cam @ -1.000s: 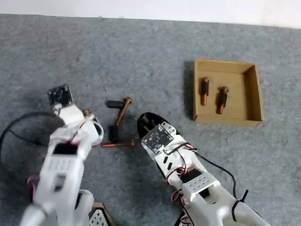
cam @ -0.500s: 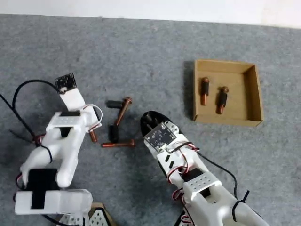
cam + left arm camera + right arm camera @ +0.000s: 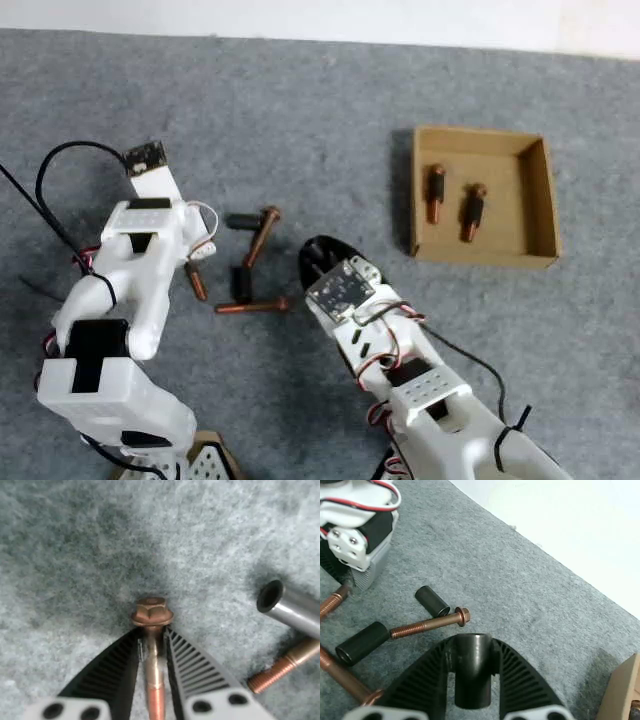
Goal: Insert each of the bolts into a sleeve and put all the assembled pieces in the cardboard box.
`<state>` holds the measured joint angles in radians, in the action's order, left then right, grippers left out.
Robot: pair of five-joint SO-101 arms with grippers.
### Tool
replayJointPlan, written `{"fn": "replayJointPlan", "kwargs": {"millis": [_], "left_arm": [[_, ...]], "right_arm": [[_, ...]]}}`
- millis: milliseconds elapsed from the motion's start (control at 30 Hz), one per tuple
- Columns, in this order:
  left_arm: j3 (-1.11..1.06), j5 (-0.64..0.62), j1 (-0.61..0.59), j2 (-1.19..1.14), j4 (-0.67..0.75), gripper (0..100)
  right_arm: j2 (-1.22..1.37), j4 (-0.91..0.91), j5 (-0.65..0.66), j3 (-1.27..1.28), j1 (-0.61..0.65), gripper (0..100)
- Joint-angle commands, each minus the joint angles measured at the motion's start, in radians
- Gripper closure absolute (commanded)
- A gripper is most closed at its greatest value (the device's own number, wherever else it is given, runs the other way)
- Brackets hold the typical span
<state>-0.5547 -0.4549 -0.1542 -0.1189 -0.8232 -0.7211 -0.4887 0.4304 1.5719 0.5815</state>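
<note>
My left gripper [image 3: 152, 632] is shut on a copper bolt [image 3: 151, 612], hex head out past the fingertips, close over the grey carpet. From above, this bolt [image 3: 196, 281] hangs left of the loose parts. My right gripper [image 3: 471, 650] is shut on a black sleeve [image 3: 471, 672], and it sits mid-table [image 3: 318, 258]. Two loose sleeves [image 3: 240, 221] [image 3: 241, 283] and two loose bolts [image 3: 262, 235] [image 3: 252, 307] lie between the arms. The cardboard box [image 3: 540, 200] at right holds two assembled pieces [image 3: 435, 193] [image 3: 472, 211].
Grey carpet covers the table, with open room at the far side and left of the box. A loose sleeve [image 3: 287, 607] and a bolt's threaded tip [image 3: 282, 667] lie close to my left gripper. A black cable [image 3: 60, 165] loops by the left arm.
The left arm has moved only a little and still holds the bolt in its gripper. The right arm has hardly moved and still holds its sleeve.
</note>
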Motion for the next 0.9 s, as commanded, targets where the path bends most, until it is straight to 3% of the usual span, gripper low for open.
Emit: {"fn": "replayJointPlan", "kwargs": {"millis": [0,200,367,867], "left_arm": [[0.031,0.008,-0.005,-0.007,-0.008,99],[0.028,0.009,0.008,0.015,-0.011,99],[-0.087,0.009,0.012,0.206,0.003,100],[-0.650,0.005,0.013,0.863,0.514,99]], "right_arm": [[-0.024,-0.022,0.011,-0.018,-0.013,99.4],[-0.024,-0.022,0.011,-0.018,-0.013,99.4],[-0.024,-0.022,0.011,-0.018,-0.013,99.4],[-0.024,-0.022,0.006,-0.010,0.087,99.4]]}}
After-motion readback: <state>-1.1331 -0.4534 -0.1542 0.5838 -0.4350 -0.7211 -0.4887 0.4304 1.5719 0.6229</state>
